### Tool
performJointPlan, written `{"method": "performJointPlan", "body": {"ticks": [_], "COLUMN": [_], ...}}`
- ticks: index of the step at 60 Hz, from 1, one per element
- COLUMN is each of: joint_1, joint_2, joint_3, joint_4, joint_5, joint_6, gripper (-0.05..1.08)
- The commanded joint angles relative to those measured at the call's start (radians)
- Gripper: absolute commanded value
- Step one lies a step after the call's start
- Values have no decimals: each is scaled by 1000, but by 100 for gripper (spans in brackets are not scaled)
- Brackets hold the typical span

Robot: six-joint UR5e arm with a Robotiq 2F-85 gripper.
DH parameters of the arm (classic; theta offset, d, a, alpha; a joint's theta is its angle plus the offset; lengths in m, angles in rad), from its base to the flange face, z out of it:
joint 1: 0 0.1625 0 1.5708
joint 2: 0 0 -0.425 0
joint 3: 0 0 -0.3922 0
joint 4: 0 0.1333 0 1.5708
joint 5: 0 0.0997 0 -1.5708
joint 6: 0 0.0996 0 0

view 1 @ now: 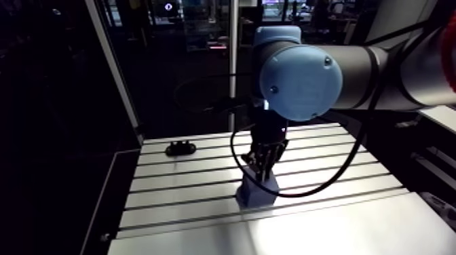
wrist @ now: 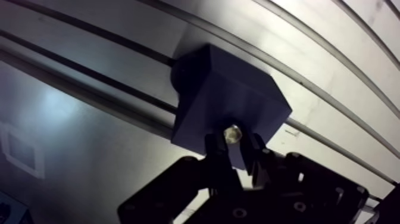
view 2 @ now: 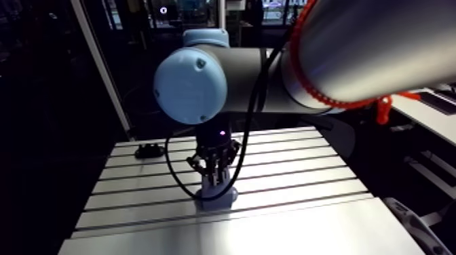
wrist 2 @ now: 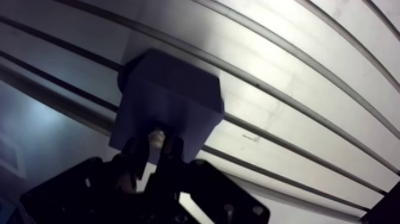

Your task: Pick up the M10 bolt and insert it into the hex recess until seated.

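Observation:
A blue block (wrist: 229, 98) stands on the slotted aluminium table (wrist: 333, 71); its hex recess is hidden from me. My gripper (wrist: 233, 143) hangs just over the block's middle. It is shut on the M10 bolt (wrist: 232, 133), whose pale metal end shows between the two dark fingers (wrist: 215, 148). In the arm view the gripper (view 1: 263, 165) comes straight down onto the block (view 1: 258, 194) near the table's middle. How deep the bolt sits in the block cannot be made out.
A small black part (view 1: 180, 147) lies at the table's back left. A pale upright post (view 1: 115, 74) rises along the left edge. A smooth plate (view 1: 305, 234) covers the table's front.

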State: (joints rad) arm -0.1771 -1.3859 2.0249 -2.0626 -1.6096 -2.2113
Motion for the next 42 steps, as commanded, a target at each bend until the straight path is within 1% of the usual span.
{"method": "performJointPlan", "body": {"ticks": [1, 42], "joint_1": [-1, 1], "joint_2": [-1, -2], "joint_3": [-1, -4], "joint_4": [2, -1], "joint_5": [0, -2], "joint_6": [-16, -84], "gripper": [74, 73]}}
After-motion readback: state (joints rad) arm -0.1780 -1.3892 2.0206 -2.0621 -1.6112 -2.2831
